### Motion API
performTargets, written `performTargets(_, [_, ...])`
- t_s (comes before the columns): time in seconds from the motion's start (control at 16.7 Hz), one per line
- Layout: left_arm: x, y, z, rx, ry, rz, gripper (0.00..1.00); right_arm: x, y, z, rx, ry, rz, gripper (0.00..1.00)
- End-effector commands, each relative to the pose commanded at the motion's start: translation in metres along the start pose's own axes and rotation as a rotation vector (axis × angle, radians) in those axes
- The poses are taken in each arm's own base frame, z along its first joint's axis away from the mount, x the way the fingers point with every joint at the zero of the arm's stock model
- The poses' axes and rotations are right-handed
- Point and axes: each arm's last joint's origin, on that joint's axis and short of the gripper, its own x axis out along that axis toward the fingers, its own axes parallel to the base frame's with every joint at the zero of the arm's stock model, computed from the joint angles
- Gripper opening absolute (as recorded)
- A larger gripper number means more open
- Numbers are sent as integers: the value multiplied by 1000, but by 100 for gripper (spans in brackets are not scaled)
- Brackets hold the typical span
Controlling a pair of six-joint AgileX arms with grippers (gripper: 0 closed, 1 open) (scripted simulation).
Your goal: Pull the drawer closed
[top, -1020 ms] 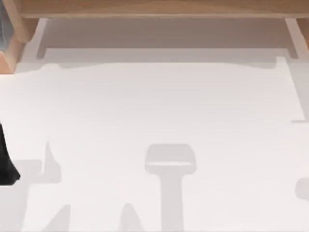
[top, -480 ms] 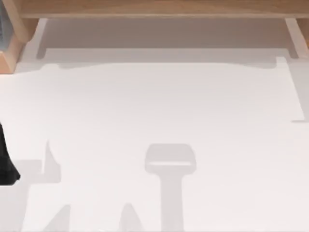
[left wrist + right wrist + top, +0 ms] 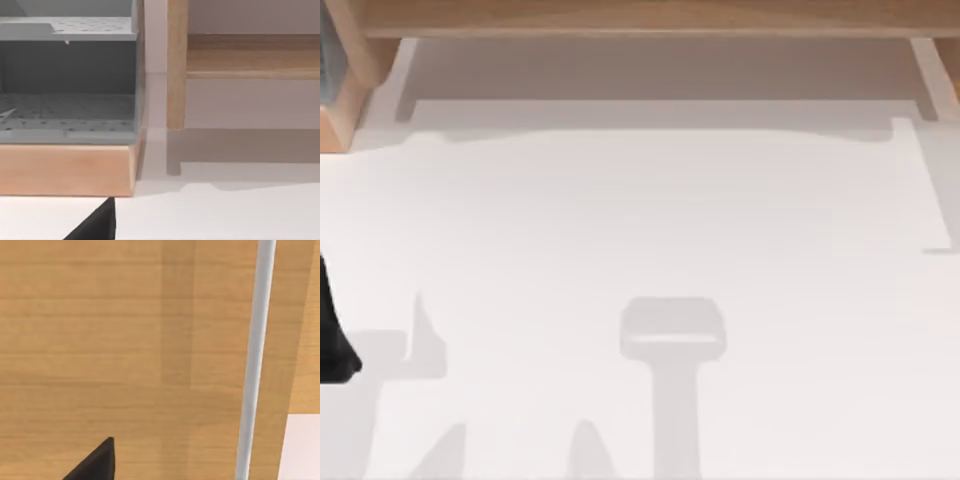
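**Right tool up against drawer front — slip risk at the handle**

Right wrist view: wood drawer point(image 3: 125, 340) face very near, pale bar handle point(image 3: 255, 355) running along it, a dark tip of the right tool point(image 3: 95, 462) at the frame edge. Whether it is open or closed — cannot tell. In the top view the wood cabinet point(image 3: 640, 15) runs along the far edge of the white table point(image 3: 640, 250).

Left tool point(image 3: 95, 225): dark tip low in its wrist view, facing a grey perforated shelf point(image 3: 67, 112) with a wood base; fingers' state cannot tell. Left arm point(image 3: 332, 330) sits at the table's left edge, probably idle.

Risks, as judged:
- tool misses or slides off the thin handle
- off-axis force jams the drawer
- wrist bumps the wood face, being so near

Room: table middle is open; tight only at the cabinet.
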Motion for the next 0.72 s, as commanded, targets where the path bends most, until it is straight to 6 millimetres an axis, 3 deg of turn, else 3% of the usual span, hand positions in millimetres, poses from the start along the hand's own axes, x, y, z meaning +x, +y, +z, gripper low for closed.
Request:
performTargets(0.24, [0,0,0,0,0,0,100,22,0,-1,-2,1,-2,100])
performTargets(0.48, [0,0,0,0,0,0,100,23,0,0,-1,1,-1,100])
performTargets(0.72, [0,0,0,0,0,0,100,23,0,0,-1,1,-1,70])
